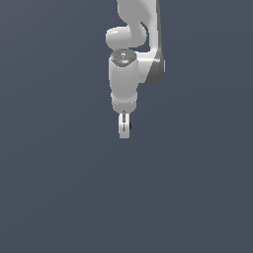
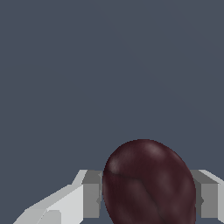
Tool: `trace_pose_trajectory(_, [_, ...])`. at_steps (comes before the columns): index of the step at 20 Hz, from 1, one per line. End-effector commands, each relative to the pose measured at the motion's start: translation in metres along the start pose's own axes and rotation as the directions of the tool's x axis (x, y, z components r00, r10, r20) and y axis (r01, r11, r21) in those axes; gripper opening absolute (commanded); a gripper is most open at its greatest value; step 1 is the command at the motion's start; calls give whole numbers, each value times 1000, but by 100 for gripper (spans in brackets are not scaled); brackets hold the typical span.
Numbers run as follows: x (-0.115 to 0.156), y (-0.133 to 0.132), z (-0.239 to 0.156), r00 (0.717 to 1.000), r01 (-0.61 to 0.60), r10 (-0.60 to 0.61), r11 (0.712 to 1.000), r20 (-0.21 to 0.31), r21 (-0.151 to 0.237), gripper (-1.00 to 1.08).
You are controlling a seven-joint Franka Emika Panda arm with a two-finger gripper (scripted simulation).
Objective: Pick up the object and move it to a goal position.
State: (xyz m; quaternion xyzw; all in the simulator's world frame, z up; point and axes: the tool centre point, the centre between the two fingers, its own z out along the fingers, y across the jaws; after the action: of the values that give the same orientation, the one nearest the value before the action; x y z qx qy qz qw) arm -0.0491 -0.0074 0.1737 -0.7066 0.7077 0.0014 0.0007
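Maroon object (image 2: 148,183) between tool (image 2: 148,194) fingers (image 2: 89,194), touching both

One arm (image 1: 134,49) is in the scene, white and jointed, and it carries one claw (image 1: 124,129). The claw has two fingers (image 2: 89,194); both show in the wrist view, while the exterior view shows them as a single narrow white shape. There is one object (image 2: 150,183), a dark maroon-red rounded lump, seen large in the wrist view and only as a tiny dark red speck (image 1: 130,127) at the claw in the exterior view.
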Motion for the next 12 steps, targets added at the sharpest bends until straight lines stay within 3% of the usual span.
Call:
trace_pose_trajectory(1, [18,3,-27,1000,0,0,1000,0,0,-100])
trace_pose_trajectory(12, [97,11,-143,1000,-1,1,1000,-1,0,-100])
